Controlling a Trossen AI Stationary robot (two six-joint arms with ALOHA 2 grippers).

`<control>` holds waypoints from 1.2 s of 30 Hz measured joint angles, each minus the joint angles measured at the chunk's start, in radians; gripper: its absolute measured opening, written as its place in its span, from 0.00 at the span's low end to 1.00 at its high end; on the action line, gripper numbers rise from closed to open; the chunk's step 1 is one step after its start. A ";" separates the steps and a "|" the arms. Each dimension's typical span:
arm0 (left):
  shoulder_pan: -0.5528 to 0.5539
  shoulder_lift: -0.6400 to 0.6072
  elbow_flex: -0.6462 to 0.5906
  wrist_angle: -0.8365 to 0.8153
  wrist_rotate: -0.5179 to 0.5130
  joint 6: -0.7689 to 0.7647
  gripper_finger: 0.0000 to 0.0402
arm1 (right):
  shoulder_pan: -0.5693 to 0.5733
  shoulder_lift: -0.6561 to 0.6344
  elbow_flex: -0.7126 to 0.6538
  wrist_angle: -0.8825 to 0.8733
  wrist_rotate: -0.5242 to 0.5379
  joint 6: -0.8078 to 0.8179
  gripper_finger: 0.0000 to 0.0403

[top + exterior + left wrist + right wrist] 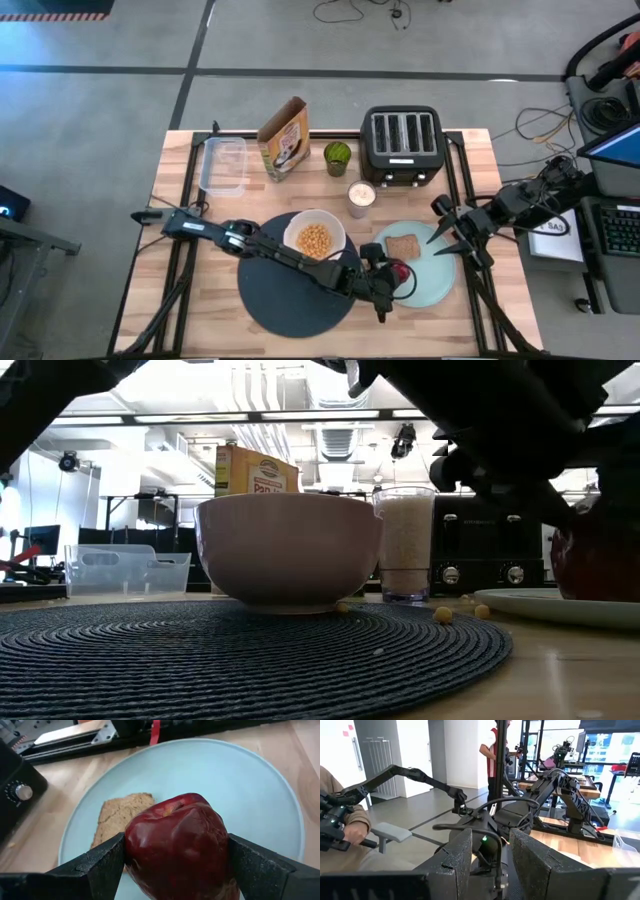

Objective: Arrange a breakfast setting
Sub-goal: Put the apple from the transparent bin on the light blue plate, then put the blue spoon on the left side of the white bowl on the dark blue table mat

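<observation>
Red apple [179, 845] in left gripper [175, 857]

Two slim black jointed arms, matte all over. The left pincer [175, 865] shows broad, wedge-shaped, textured dark fingers [95, 865]; the right pincer [490, 855] has matching blocky black fingers.

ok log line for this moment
left gripper: shut on red apple | over plate, beside toast | right gripper: open, at plate's right edge
</observation>
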 joint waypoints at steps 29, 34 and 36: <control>0.008 -0.019 0.132 -0.143 -0.064 0.156 0.85 | 0.000 0.001 -0.034 -0.027 0.193 0.115 0.31; 0.010 -0.021 0.193 -0.287 -0.143 0.267 0.84 | 0.000 0.001 -0.035 -0.060 0.281 0.171 0.31; 0.014 -0.042 0.183 -0.320 -0.153 0.297 0.82 | 0.000 0.001 -0.035 -0.061 0.293 0.176 0.31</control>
